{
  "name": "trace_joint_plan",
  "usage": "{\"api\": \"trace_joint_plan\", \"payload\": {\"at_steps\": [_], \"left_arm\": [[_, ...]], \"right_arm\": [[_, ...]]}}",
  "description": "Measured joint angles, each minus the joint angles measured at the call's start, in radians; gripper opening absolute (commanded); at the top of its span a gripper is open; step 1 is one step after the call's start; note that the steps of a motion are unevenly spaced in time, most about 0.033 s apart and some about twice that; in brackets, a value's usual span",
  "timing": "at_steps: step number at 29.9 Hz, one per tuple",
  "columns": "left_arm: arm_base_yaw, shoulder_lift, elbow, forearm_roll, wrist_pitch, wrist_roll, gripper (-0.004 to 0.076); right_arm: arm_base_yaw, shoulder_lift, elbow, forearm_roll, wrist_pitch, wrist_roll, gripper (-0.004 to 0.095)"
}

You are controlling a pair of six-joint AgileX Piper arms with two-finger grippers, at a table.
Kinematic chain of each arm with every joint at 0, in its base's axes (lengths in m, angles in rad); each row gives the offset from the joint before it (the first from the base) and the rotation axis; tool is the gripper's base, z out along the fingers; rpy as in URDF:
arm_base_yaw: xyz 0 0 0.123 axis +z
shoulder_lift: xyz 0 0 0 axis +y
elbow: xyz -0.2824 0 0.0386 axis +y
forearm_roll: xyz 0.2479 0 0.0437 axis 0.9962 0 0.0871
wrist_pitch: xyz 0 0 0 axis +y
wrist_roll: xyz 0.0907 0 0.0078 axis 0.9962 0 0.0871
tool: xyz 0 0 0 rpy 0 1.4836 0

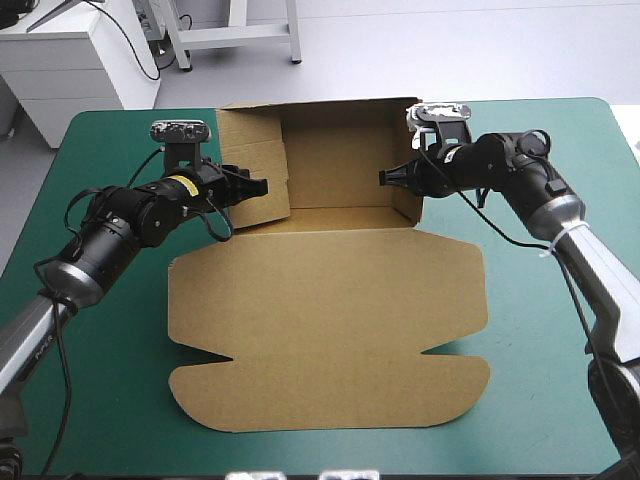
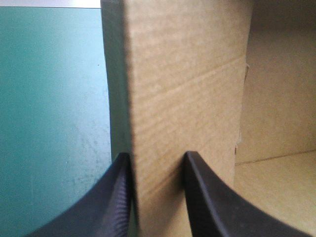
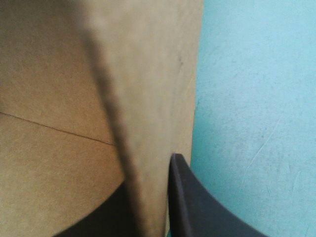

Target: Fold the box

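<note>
Two side walls (image 1: 250, 140) of the box (image 1: 330, 320) stand pinched, one in the left pincer (image 1: 262, 186), one in the right pincer (image 1: 385, 177); tucking them inward seems next.

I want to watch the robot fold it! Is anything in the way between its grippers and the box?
Nothing visible is in the way. The left gripper has its jaws shut on the left raised wall of the box, and the right gripper has its jaws shut on the right raised wall.
</note>
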Motion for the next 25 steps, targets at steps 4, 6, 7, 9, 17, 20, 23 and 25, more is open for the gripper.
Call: {"api": "trace_joint_plan", "payload": {"at_steps": [4, 6, 7, 9, 17, 20, 23, 25], "left_arm": [[0.003, 0.000, 0.000, -0.041, 0.005, 0.002, -0.0008], [0.005, 0.000, 0.000, -0.040, 0.010, 0.010, -0.0008], [0.005, 0.000, 0.000, -0.033, 0.014, 0.013, -0.0009], [0.005, 0.000, 0.000, 0.008, 0.029, 0.002, -0.0009], [-0.002, 0.002, -0.001, 0.252, 0.105, -0.229, -0.0008], [-0.002, 0.002, -0.001, 0.224, 0.087, -0.234, -0.0008], [-0.002, 0.002, -0.001, 0.191, 0.073, -0.232, -0.0008], [-0.001, 0.002, 0.000, 0.180, 0.064, -0.229, -0.0003]], "right_arm": [[0.000, 0.000, 0.000, -0.003, 0.001, -0.005, -0.0014], [0.000, 0.000, 0.000, -0.004, 0.001, -0.008, -0.0014], [0.000, 0.000, 0.000, -0.004, 0.001, -0.009, -0.0014], [0.000, 0.000, 0.001, -0.002, 0.001, -0.009, -0.0014], [0.014, 0.001, 0.002, 0.032, -0.007, -0.016, -0.0014], [0.014, 0.001, 0.003, 0.030, -0.011, -0.018, -0.0014], [0.014, 0.001, 0.003, 0.022, -0.013, -0.020, -0.0014], [0.012, 0.001, 0.003, 0.020, -0.014, -0.024, -0.0014]]}}
